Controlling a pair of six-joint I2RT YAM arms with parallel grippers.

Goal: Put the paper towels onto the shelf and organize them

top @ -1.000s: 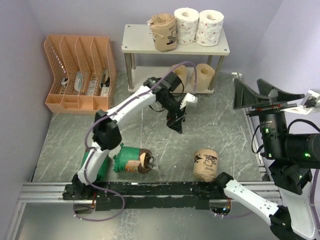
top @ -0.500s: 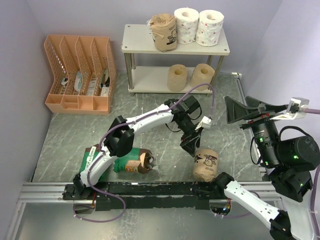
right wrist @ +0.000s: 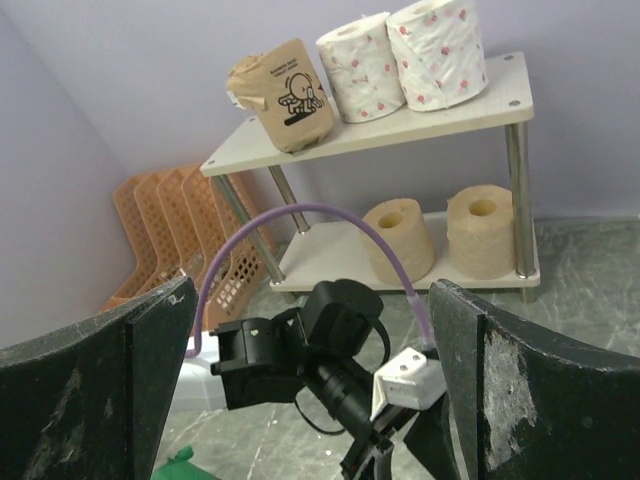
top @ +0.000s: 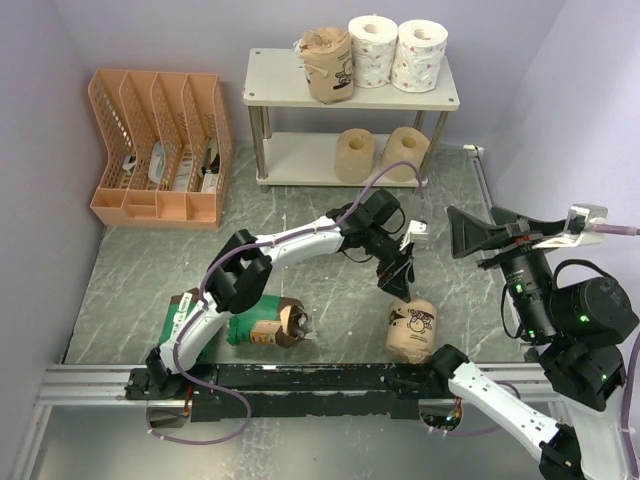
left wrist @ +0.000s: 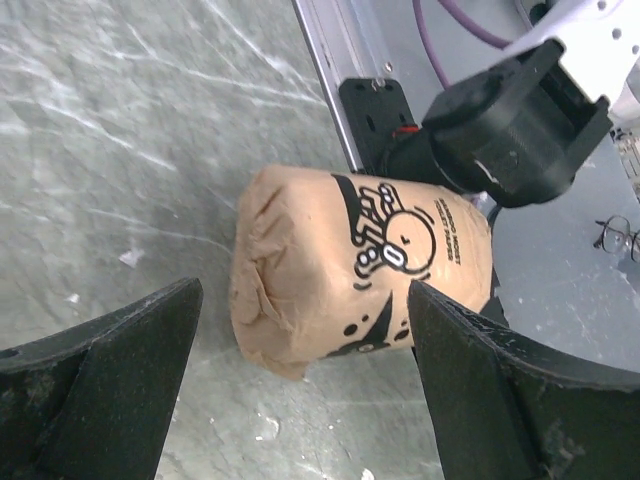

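The left gripper (left wrist: 303, 290) hangs with its black, wedge-shaped fingers (left wrist: 110, 380) spread wide. Just below them a brown paper-wrapped roll (left wrist: 360, 270) shows in the gap, apart from both. This fat cylinder lies on its side on the grey marbled table (top: 130, 280), its crinkled wrap printed with a black cartoon figure.

The right gripper (right wrist: 310, 288) is raised with its fingers also apart, holding nothing. It faces the shelf (right wrist: 500, 100). On the shelf's flat off-white top board stand a second wrapped roll (right wrist: 285, 95) and two white red-speckled rolls (right wrist: 360, 65). Two plain tan rolls (right wrist: 398, 238) sit on the lower board, between round metal legs (right wrist: 518, 200).
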